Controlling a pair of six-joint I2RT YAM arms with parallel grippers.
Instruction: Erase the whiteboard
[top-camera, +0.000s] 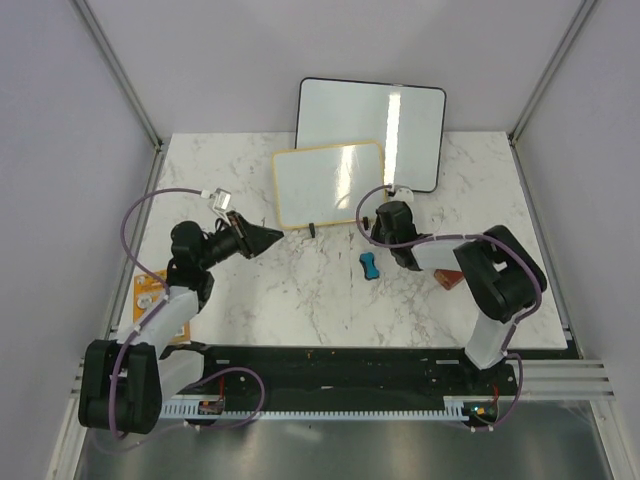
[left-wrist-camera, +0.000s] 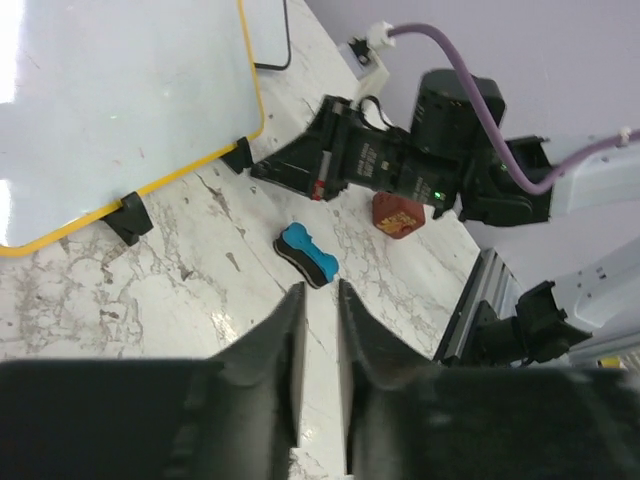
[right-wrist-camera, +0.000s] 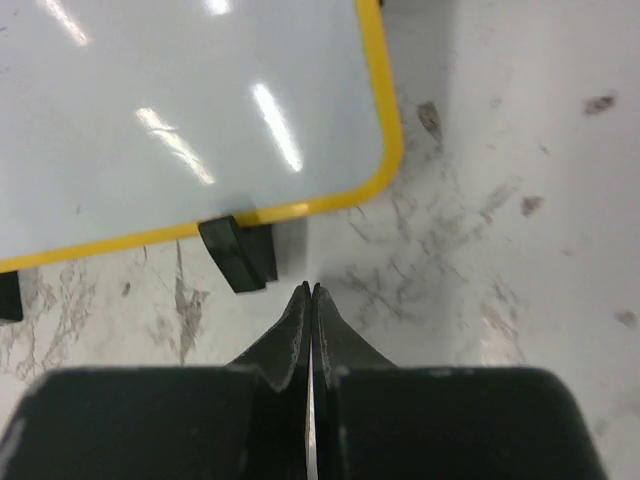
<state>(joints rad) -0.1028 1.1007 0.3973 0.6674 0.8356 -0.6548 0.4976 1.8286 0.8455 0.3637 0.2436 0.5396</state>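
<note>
Marble tabletop (top-camera: 300, 290) open before whiteboard (top-camera: 328, 183); blue eraser (top-camera: 370, 265) lies there

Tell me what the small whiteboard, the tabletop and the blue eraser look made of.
The whiteboard: glossy white writing surface with sharp light reflections; thin yellow frame, painted wood or plastic, unclear. The tabletop: white with grey veining, smooth; marble or marble-print laminate. The blue eraser: matte blue moulded top, probably plastic or foam, over a dark felt-like pad.

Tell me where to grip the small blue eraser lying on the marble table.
Take the small blue bone-shaped eraser across its pinched middle, coming straight down: it lies flat, blue grip up, dark pad on the marble table.
</note>
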